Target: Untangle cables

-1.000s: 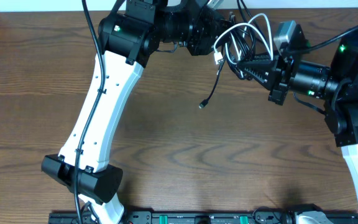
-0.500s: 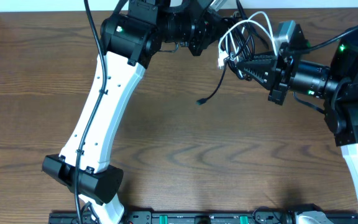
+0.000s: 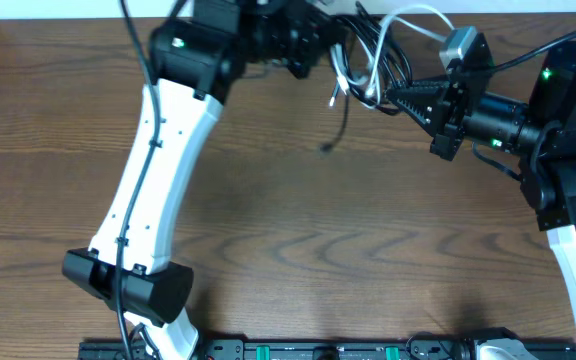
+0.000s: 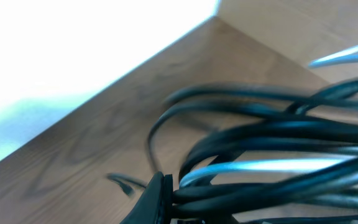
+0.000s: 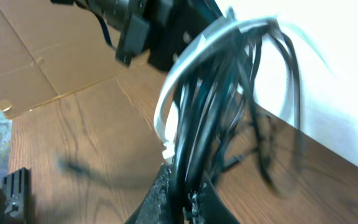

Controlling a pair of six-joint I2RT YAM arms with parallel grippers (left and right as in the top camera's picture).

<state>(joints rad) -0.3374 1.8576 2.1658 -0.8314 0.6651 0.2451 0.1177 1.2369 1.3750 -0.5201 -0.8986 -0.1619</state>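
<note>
A tangled bundle of cables (image 3: 370,62) hangs above the table's far edge between both grippers. The black cable's loose plug end (image 3: 325,150) dangles toward the wood. The white cable (image 3: 409,19) loops over the top, its plug (image 3: 333,100) hanging on the left. My left gripper (image 3: 320,42) is shut on black strands at the bundle's left side; in the left wrist view the gripper (image 4: 166,202) pinches black cables (image 4: 272,134) beside a white strand (image 4: 260,167). My right gripper (image 3: 388,96) is shut on the bundle's right side; its wrist view shows the gripper (image 5: 188,193) clamping black cables (image 5: 210,106) next to the white loop (image 5: 168,102).
The left arm's white link (image 3: 158,170) slants across the table's left half. A black rail (image 3: 318,350) runs along the front edge. Flattened cardboard (image 5: 42,56) lies beyond the table in the right wrist view. A white wall (image 4: 73,43) backs the far edge.
My left gripper has shut on the cables and pulled the bundle left and toward the far edge. The right gripper followed slightly, still shut. The dangling black end shifted with the bundle.
</note>
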